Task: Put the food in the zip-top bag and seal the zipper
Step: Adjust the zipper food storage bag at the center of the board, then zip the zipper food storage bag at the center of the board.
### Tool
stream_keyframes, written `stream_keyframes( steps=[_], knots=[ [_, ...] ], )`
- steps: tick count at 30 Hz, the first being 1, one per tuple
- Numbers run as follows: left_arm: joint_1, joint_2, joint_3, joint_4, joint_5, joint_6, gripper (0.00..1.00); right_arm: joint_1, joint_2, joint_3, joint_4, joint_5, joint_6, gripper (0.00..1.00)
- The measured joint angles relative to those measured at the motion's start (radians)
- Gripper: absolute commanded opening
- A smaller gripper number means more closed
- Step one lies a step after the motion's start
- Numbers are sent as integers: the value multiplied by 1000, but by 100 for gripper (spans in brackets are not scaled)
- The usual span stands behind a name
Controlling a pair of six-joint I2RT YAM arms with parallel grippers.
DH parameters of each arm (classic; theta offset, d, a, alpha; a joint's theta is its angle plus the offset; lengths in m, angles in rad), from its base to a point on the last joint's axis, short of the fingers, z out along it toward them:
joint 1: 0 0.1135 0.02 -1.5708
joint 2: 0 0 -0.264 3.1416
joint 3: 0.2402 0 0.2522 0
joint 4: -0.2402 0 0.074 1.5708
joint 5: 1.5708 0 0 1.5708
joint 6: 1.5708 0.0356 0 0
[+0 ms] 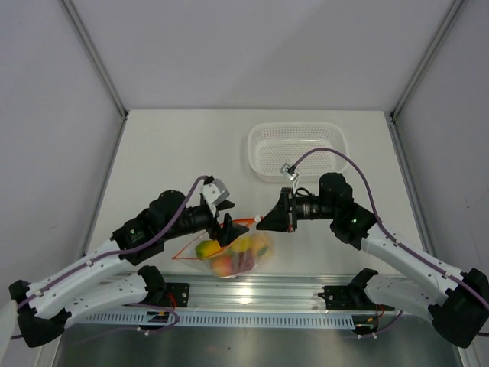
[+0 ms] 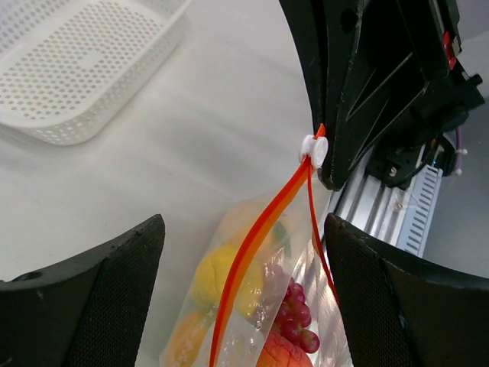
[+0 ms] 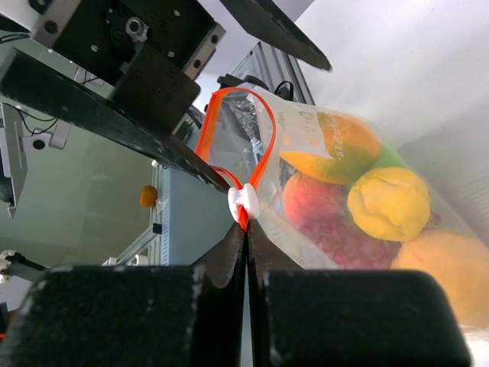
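**Right gripper pinching the zipper end, left gripper spread over the filled bag**

The small clear, crinkly zip-top bag (image 1: 233, 258) is hanging over the white table (image 1: 168, 153) near its front edge, between the two arms. The small toy fruits (image 3: 359, 199) are sitting inside it: an orange-yellow mango (image 3: 336, 145), a round yellow piece (image 3: 390, 202), a reddish peach (image 3: 306, 200) and a dark red grape bunch (image 2: 294, 317).

The right gripper (image 3: 246, 233) is pressing its fingers together on the end of the thin red-orange zipper (image 2: 256, 245), just behind a small white slider (image 3: 244, 200). The two sides of the strip are bowing apart, leaving the mouth open.

The left gripper (image 2: 244, 294) is holding its fingers spread wide, with the strip running between them; whether they are touching the bag cannot be told.

A white perforated plastic basket (image 1: 258, 167) is standing well apart, toward the far edge.
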Motion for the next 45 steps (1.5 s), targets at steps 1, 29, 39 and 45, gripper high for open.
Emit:
stream_keyframes(
  steps=[1, 29, 39, 45],
  knots=[
    [0, 14, 3, 1, 14, 8, 85, 0, -2, -1, 0, -1, -1, 0],
    [-2, 137, 19, -38, 146, -57, 1, -4, -3, -2, -167, 4, -221, 15],
    [-1, 134, 18, -35, 171, -75, 1, -4, 18, -2, -102, -14, -227, 16],
    [3, 134, 13, -24, 189, -84, 1, -4, 26, -2, -59, -34, -225, 2]
  ],
)
